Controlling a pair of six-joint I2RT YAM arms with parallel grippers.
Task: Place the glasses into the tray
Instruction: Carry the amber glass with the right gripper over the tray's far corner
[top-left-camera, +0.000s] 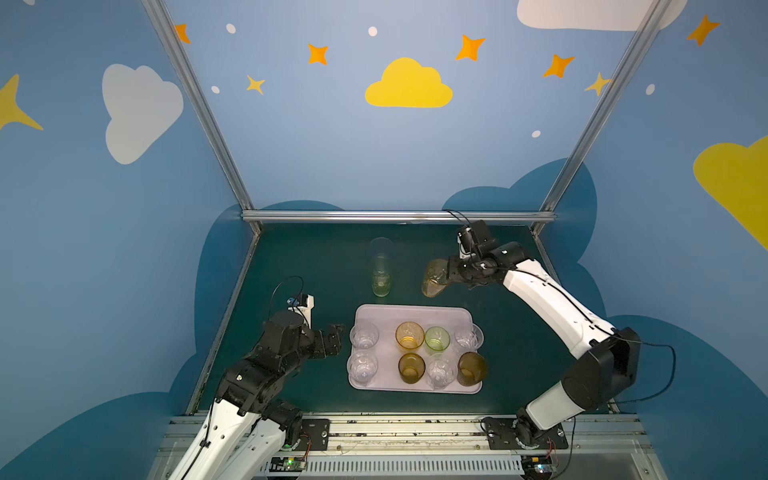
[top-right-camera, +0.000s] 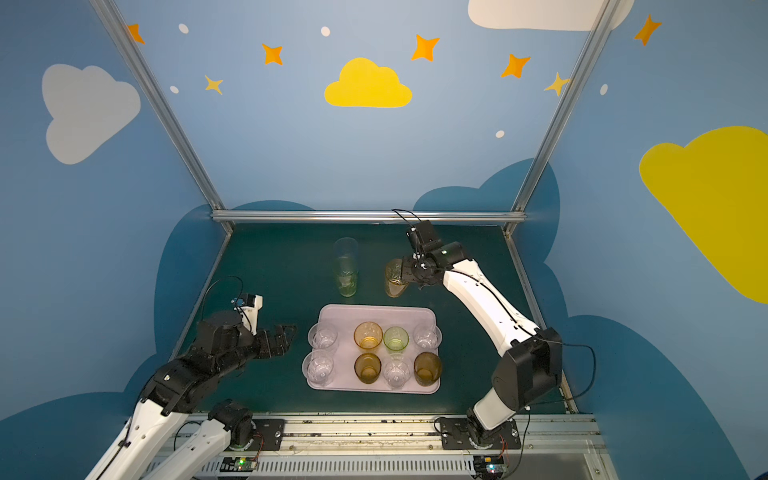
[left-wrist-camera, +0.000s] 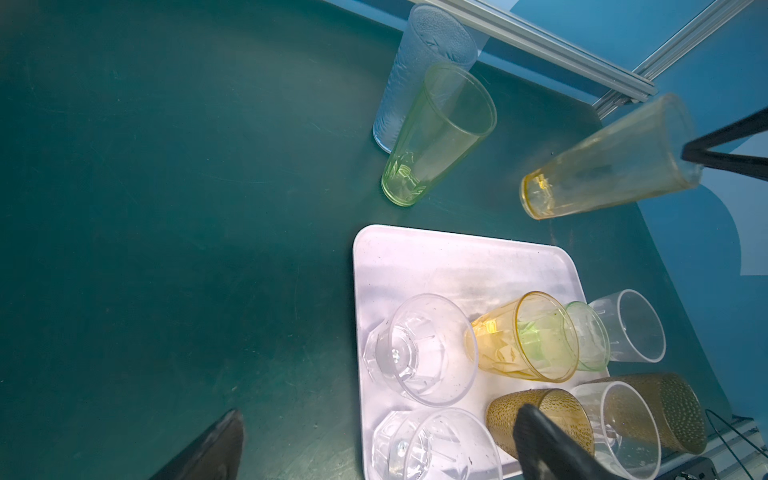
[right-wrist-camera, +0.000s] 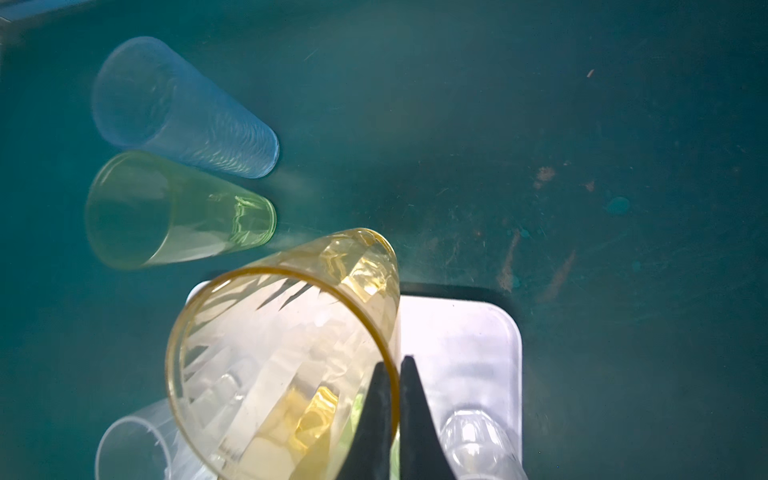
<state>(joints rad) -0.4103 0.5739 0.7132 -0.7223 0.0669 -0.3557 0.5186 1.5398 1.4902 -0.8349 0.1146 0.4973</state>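
Amber glass (top-left-camera: 434, 279) hangs tilted just beyond the tray's (top-left-camera: 415, 316) far edge, rim pinched by the closed right tool (top-left-camera: 447, 271), probably for the free far row. Left tool (top-left-camera: 336, 341) stands wide open, empty.

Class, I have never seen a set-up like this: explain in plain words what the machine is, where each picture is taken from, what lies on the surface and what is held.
Two robot arms stand at a green table. Two pictures look down from above; two come from cameras on the arms' wrists. A pink tray holds eight short glasses. Beyond it stand a tall green glass and a pale blue glass. The right gripper pinches a tilted tall amber glass by its rim; the left gripper is open, empty.
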